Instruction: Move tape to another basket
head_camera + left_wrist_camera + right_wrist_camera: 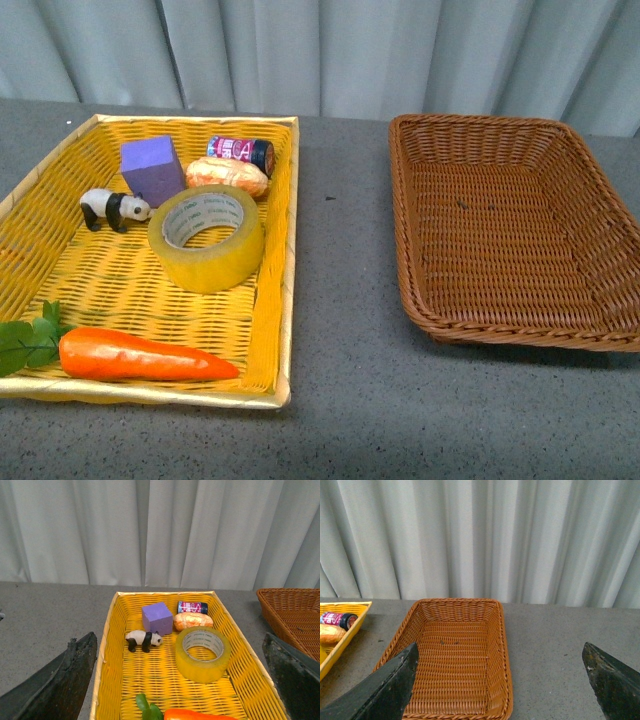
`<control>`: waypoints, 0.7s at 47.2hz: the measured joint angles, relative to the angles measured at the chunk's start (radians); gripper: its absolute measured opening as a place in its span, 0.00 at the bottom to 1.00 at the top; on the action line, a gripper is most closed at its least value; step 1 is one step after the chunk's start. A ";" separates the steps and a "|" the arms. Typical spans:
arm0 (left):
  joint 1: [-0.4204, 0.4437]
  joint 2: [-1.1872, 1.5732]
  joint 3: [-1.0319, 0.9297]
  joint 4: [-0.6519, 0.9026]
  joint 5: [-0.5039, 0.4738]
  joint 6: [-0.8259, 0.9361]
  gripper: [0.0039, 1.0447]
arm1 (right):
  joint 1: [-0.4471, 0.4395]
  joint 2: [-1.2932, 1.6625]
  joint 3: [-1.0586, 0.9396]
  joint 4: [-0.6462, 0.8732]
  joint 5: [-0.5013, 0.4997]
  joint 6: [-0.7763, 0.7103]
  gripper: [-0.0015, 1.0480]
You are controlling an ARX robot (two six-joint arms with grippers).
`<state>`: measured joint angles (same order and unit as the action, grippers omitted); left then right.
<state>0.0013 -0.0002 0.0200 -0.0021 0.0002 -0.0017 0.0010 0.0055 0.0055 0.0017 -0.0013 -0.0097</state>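
The tape (207,238), a wide yellowish roll with a white printed core, lies flat in the yellow basket (35,180) near its right wall. It also shows in the left wrist view (202,654). The brown wicker basket (425,300) stands to the right and holds nothing; it shows in the right wrist view (417,615) too. My left gripper (182,680) is open, held back from and above the yellow basket, with the tape between its fingers' lines. My right gripper (500,680) is open, held back from and higher than the brown basket. Neither arm shows in the front view.
In the yellow basket (107,645) lie a purple block (152,168), a toy panda (113,209), a bread roll (228,175), a small can (241,152) and a toy carrot (140,355) with green leaves. Grey tabletop (340,300) separates the baskets. A curtain hangs behind.
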 joint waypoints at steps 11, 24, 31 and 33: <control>-0.039 0.107 0.039 -0.095 -0.134 -0.059 0.94 | 0.000 0.000 0.000 0.000 0.000 0.000 0.91; -0.070 0.706 0.135 0.329 -0.151 -0.150 0.94 | 0.000 -0.002 0.000 0.000 0.000 0.000 0.91; -0.098 1.061 0.225 0.557 -0.109 -0.164 0.94 | 0.000 -0.002 0.000 0.000 0.000 0.000 0.91; -0.108 1.172 0.262 0.596 -0.109 -0.165 0.94 | 0.000 -0.002 0.000 0.000 0.000 0.000 0.91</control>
<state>-0.1070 1.1713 0.2821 0.5938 -0.1089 -0.1669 0.0006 0.0040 0.0055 0.0017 -0.0013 -0.0093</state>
